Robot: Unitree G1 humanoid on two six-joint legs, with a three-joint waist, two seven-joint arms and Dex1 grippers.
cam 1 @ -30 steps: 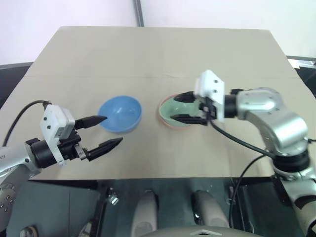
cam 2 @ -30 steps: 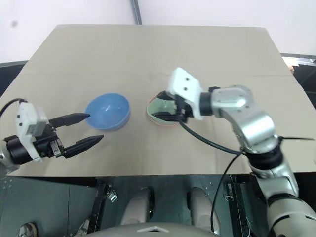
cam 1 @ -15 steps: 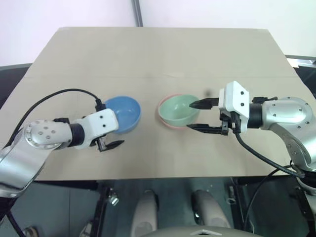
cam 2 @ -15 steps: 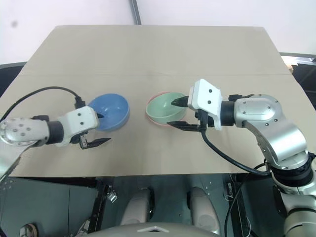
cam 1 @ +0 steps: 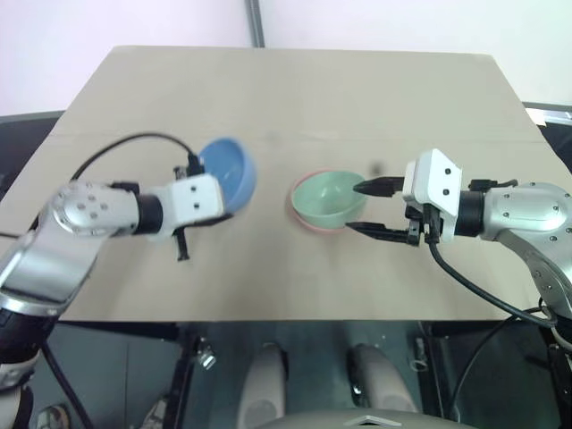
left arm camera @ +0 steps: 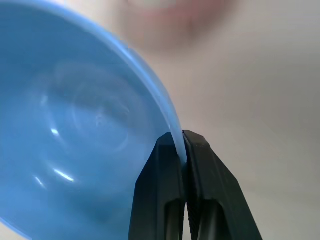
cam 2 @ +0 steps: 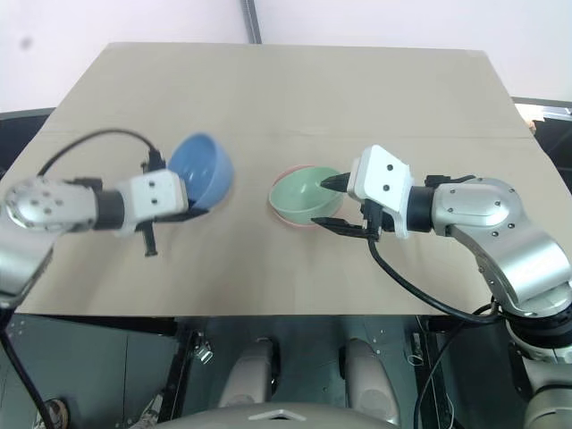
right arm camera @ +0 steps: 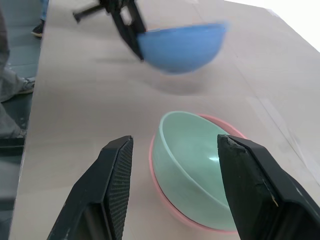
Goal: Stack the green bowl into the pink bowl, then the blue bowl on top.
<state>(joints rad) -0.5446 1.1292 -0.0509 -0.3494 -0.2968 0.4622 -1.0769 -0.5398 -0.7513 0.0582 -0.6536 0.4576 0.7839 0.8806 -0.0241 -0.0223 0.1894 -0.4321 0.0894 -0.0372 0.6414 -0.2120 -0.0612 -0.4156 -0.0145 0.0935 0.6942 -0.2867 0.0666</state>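
- Claws first, over the middle of the counter point(cam 1: 295, 89): the left claw point(cam 1: 189, 222) sits at centre left of the left eye view, the right claw point(cam 1: 374, 209) at centre right, both pointing inward toward the middle.
- Left claw is pressed together on the rim of the blue bowl point(cam 1: 227, 172); the left wrist view shows the two black fingers point(left arm camera: 165, 165) squeezing the thin blue wall between them, one inside and one outside.
- Blue bowl is tilted and, judging by the shadow beneath it in the right wrist view, lifted off the counter, hanging just above and right of its claw in the left eye view.
- Right claw stands spread and holds nothing; its fingers flank open air just right of the stacked pair, near it but apart.
- Green bowl point(cam 1: 328, 196) already nests upright inside the pink bowl point(cam 1: 304, 220), whose rim peeks out along the lower left; the pair sits at frame centre.
- Key relation: the nested pair lies to the right of the held blue bowl, with a strip of bare counter between them. The left arm carries the load, so the coming move is probably a rightward carry, levelling the bowl over the green one.
- Risk, as I judge it: the right claw beside the stack could crowd the drop.
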